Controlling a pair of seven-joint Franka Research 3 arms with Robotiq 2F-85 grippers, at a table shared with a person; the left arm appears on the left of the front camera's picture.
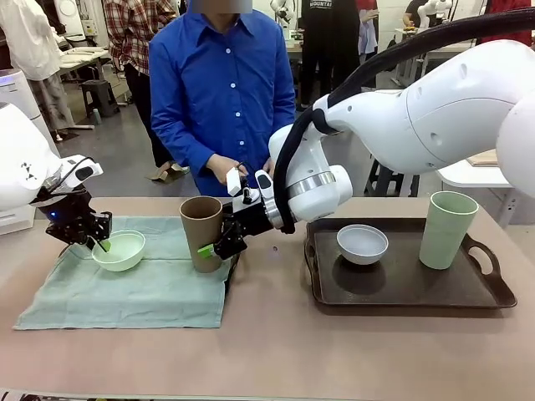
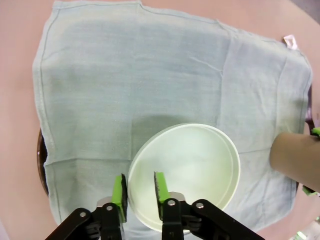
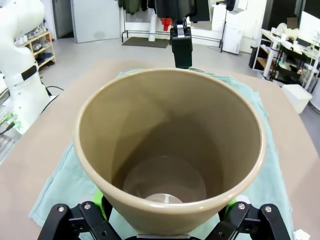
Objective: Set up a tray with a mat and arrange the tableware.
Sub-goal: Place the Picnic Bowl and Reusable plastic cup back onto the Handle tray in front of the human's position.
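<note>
Two of the four pieces, the white bowl and the pale green cup, stand on the dark brown tray at the right of the front view, bowl near its middle, cup at its far right. The other two are at the left on the mat, a soft, creased, pale green cloth spread over the table. A dark edge peeps from under the cloth, so the mat may lie on a second tray. If so, I judge the arranging about half done, with the right-hand pieces still to come across. The left gripper straddles the rim of the mint green bowl, one pad outside, one inside; I cannot tell whether it pinches. The right gripper is clamped low on the brown cup, upright near the mat's right edge. The bowls are shallow, round and smooth; the cups tall, tapered, handleless and matte, probably light
</note>
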